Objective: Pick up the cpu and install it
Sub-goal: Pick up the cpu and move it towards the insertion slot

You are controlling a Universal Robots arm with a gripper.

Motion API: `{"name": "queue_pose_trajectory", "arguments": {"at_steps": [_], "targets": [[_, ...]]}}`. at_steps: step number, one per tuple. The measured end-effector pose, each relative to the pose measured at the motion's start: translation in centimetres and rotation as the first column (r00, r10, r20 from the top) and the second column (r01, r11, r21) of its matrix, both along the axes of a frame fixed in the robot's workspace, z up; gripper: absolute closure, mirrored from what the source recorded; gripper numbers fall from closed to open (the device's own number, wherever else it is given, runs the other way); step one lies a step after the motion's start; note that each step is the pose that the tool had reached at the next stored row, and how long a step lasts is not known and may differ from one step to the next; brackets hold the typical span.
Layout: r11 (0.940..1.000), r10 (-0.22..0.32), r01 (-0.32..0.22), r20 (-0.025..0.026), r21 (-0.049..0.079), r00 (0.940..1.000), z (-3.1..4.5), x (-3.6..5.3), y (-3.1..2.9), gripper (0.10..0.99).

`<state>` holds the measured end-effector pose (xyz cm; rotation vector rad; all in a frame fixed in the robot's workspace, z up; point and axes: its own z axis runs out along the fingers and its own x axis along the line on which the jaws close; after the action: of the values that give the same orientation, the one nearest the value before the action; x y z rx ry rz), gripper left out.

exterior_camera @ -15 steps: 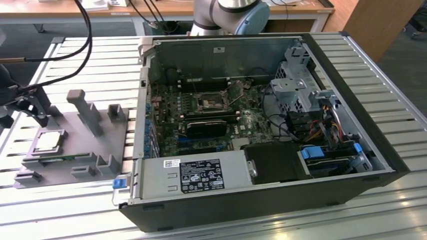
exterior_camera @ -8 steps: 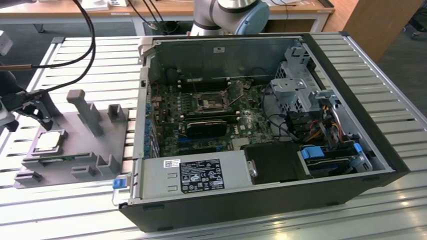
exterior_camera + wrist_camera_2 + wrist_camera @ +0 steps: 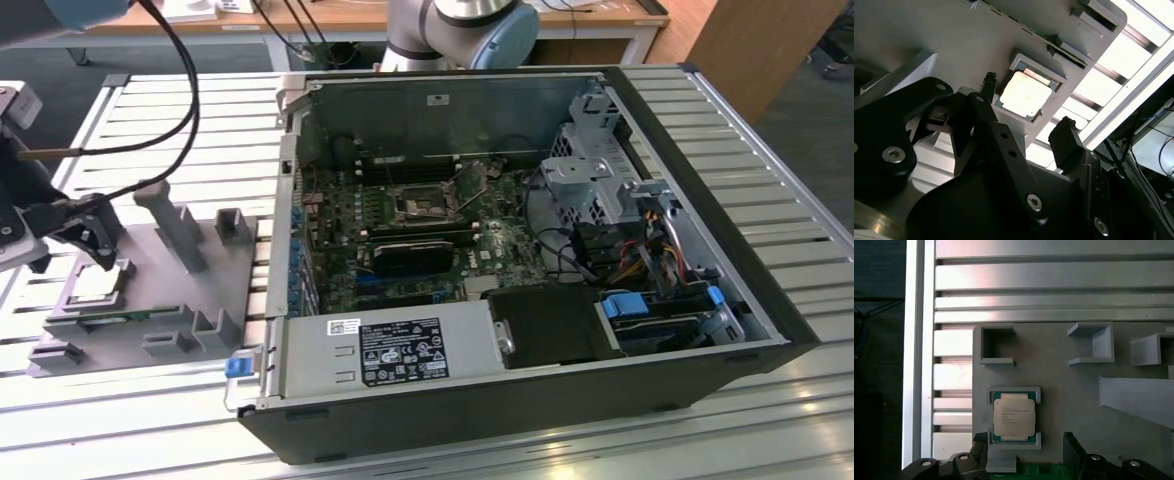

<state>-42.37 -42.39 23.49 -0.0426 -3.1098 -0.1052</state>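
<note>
- cpu (image 3: 1014, 415): flat, silver-grey metal top up, seated in a framed square pocket of the grey holder plate (image 3: 1069, 390), not lifted.
- Same cpu (image 3: 1024, 95) bright and square in the second wrist view, between the two black fingertips.
- In the exterior view, cpu (image 3: 96, 287) on the holder plate (image 3: 147, 300), toward the exterior view's left, outside the computer case (image 3: 534, 390).
- gripper (image 3: 1025, 437): spread wide, holding nothing, poised over the pocket with one of its fingers (image 3: 980, 440) on each side of the chip and a clear gap to it.
- In the exterior view, gripper (image 3: 96, 248) just above the chip, pointing down at it.
- Strip of green circuit board (image 3: 1044, 471) just beside the pocket.
- Open box-shaped cradles and upright posts (image 3: 180, 225) elsewhere on the holder plate.
- Slatted aluminium table (image 3: 160, 130) beneath plate and case.
- Computer case on its side, open, just beside the plate on the exterior view's right.
- Inside: motherboard (image 3: 400, 250) with an unfilled socket (image 3: 424, 203), and a power supply (image 3: 380, 355) along the near edge.
- Black cables (image 3: 187, 90) draped over the table above the plate.
</note>
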Motion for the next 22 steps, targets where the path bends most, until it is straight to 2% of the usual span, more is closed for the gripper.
{"name": "queue_pose_trajectory", "arguments": {"at_steps": [5,8,10,12,13,22], "targets": [[1.0,0.0,0.0,0.0005,0.001,1.0,-0.88,-0.15,0.05,0.38],[1.0,0.002,-0.002,0.0033,0.002,1.0,-1.38,-0.29,0.05,0.38],[1.0,0.002,-0.002,0.0113,0.002,0.9999,-1.57,-0.5,0.06,0.38],[1.0,0.002,-0.002,0.0168,0.002,0.9999,-1.76,-0.67,0.06,0.38],[1.0,0.002,-0.002,0.0179,0.002,0.9998,-1.9,-0.72,0.07,0.38],[1.0,0.002,-0.002,0.0169,0.002,0.9999,-2.95,-0.8,0.35,0.38]]}}
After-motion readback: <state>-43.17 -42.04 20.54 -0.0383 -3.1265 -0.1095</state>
